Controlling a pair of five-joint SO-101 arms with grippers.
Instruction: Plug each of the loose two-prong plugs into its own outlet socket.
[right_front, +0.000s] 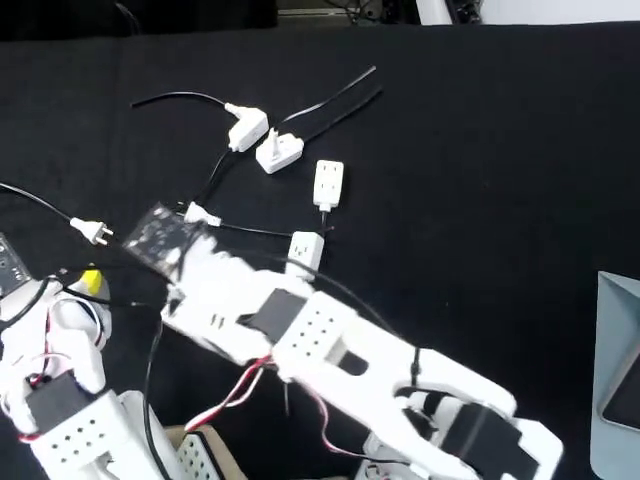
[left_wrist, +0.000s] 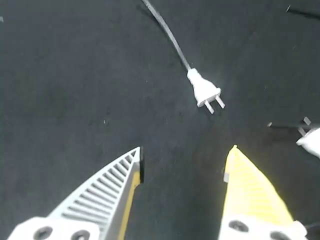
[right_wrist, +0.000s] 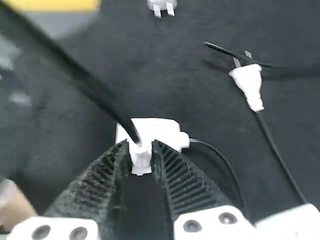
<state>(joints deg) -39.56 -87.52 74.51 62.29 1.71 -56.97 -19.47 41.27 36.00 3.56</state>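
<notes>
The right claw pinches a white plug that touches a white outlet socket on the black desk. The left claw is spread apart. A loose 2-prong plug lies just ahead of it, untouched.

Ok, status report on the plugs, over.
Right gripper shut on white plug at socket block. Left gripper open, loose plug lying ahead. Black cable crosses the block.
</notes>
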